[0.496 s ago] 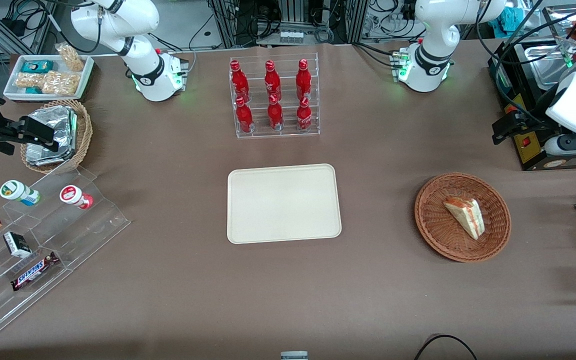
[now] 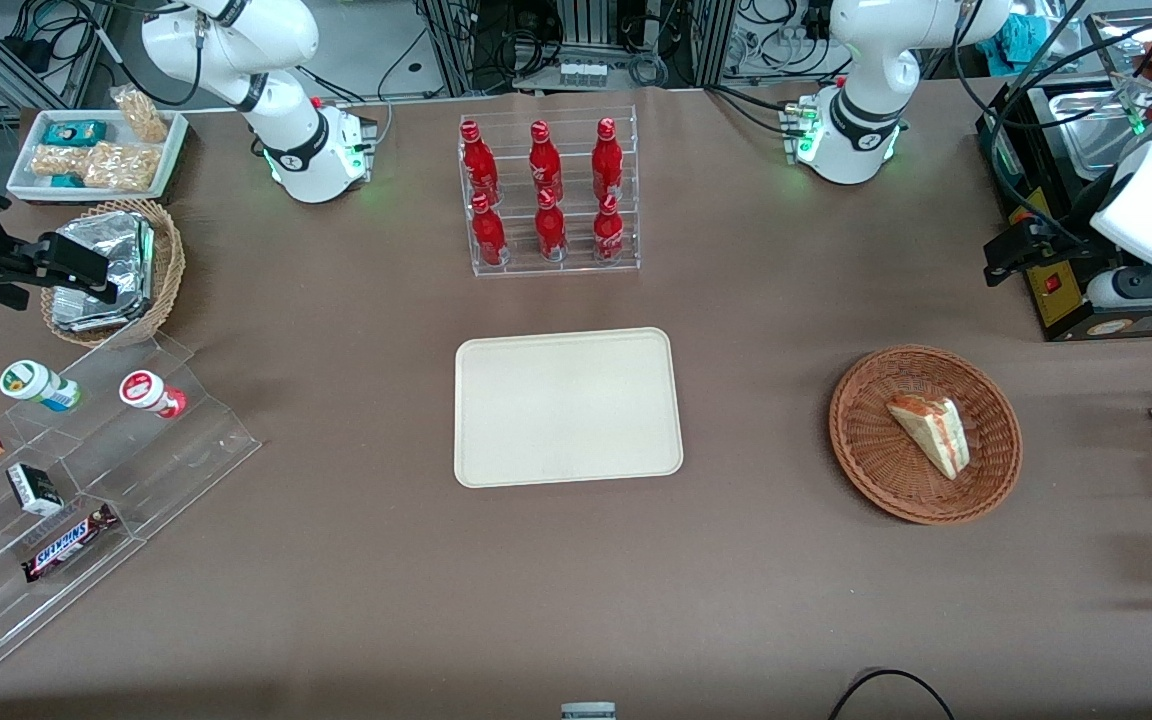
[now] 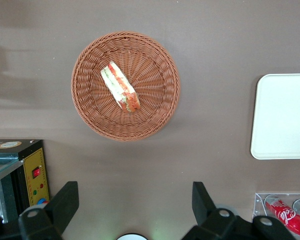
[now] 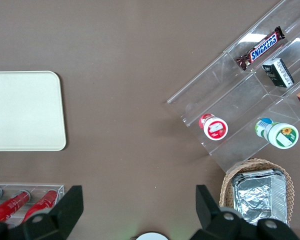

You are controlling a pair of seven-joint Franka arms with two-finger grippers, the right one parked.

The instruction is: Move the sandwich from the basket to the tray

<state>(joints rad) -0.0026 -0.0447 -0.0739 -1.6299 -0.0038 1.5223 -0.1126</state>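
- Your sandwich (image 2: 930, 432) is lying in the basket (image 2: 866, 455), a bit off-centre, with its striped cut edge showing up best from the wrist cam (image 3: 120, 86).
- The tray (image 2: 567, 407) has nothing on it. It sits mid-surface, well apart from the basket, which is out toward the working arm's end.
- Your pincer (image 3: 132, 207) hangs high above the brown surface (image 2: 756, 580), wide open and holding nothing. It's off to one side of the basket, not right over the sandwich. In the wrist view you see both fingers (image 3: 64, 202) with bare surface between them.
- The clear rack (image 2: 548, 192) holds six red bottles (image 2: 548, 225) in two rows, farther from the front camera than the tray.
- Toward the parked arm's end, a tan basket (image 2: 164, 270) holds foil packets (image 2: 106, 270), and a white tray (image 2: 101, 150) has snack packets in it.
- The clear stepped shelf (image 2: 106, 480) there carries two small tubs (image 2: 36, 385), a Snickers bar (image 2: 66, 541) and some little boxes.
- The front view gives you the whole layout, but the pincer itself is hard to pick out there. The wrist view is where you actually see the fingers, plus a yellow control box (image 3: 32, 172) near the basket.
- The right wrist cam shows the shelf and foil basket from above, plus a large part of the tray, but no sandwich.
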